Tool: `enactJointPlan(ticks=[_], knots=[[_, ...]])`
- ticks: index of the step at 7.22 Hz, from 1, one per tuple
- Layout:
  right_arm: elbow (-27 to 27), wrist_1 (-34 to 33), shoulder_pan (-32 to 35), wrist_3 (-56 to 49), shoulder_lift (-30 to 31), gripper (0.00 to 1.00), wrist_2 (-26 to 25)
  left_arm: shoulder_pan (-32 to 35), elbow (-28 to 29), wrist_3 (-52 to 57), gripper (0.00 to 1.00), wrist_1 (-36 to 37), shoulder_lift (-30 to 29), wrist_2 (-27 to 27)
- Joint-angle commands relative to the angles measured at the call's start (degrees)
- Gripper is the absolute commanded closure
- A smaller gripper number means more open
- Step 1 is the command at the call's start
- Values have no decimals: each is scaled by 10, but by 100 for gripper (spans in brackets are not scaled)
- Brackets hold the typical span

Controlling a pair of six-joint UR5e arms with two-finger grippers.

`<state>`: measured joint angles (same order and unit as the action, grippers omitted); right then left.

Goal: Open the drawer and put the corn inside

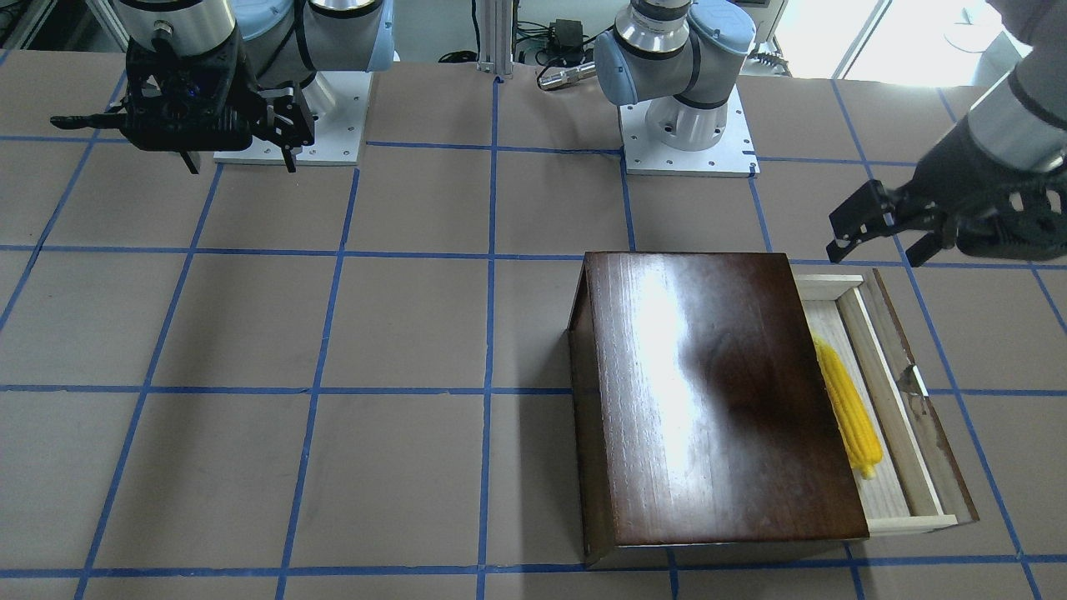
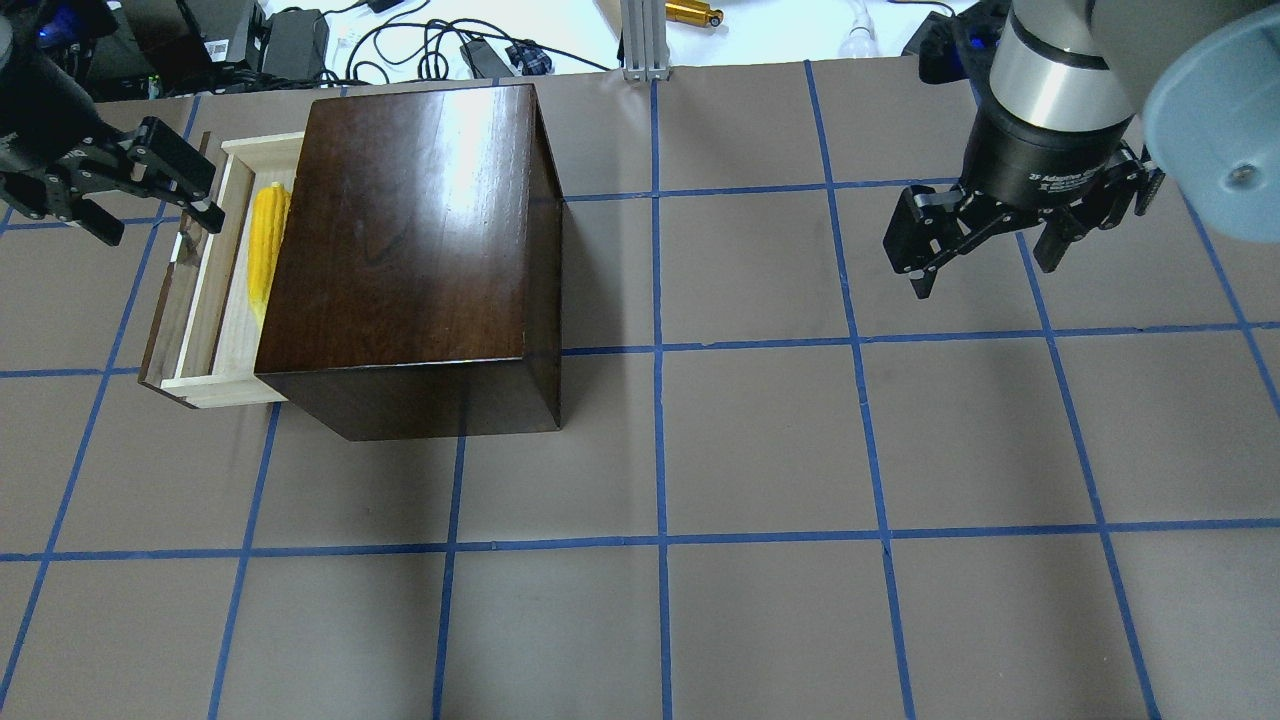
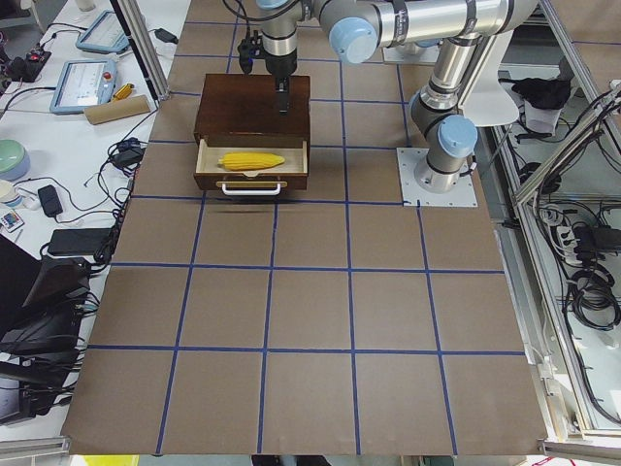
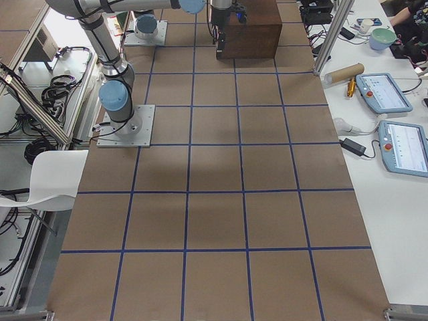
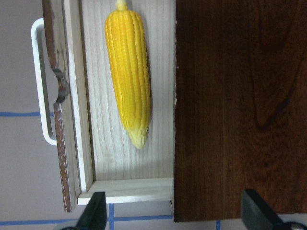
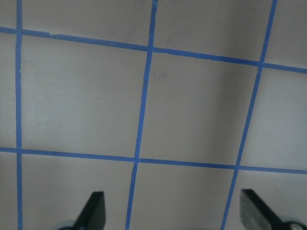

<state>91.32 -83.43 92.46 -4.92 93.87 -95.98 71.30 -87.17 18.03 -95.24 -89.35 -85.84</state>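
- On the robot's left half of the brown tabletop crossed by blue tape lines [image 2: 760, 440] stood a glossy dark-brown wooden box [image 2: 410, 230].
- Its long shallow drawer of pale unfinished wood [image 2: 205, 300] was pulled partway out, with its dark front panel and pale loop pull [image 5: 41, 81] facing away from the box.
- A bright yellow, bumpy toy corn cob [image 2: 266, 240] lay lengthwise on the drawer floor, close beside the box's edge.
- The left gripper [image 1: 877, 250] hung in the air over the drawer side of the box, fingers spread wide, holding nothing.
- The right gripper [image 2: 982, 275] hovered well apart over the table, likewise spread and empty.
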Motion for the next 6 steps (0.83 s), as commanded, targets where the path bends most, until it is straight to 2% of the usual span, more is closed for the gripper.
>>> enactJointPlan(ticks=[1,2,4,6], knots=[[0,0,0,0,0,0,0,32,-8,-7,0,-18,24,-7],[0,-1,0,0,0,0,0,78,-7,-49,0,-9,12,-41],[0,-1,0,0,0,0,0,158,-6,-141,0,-3,1,-43],[0,-1,0,0,0,0,0,170,-5,-159,0,-3,1,-37]])
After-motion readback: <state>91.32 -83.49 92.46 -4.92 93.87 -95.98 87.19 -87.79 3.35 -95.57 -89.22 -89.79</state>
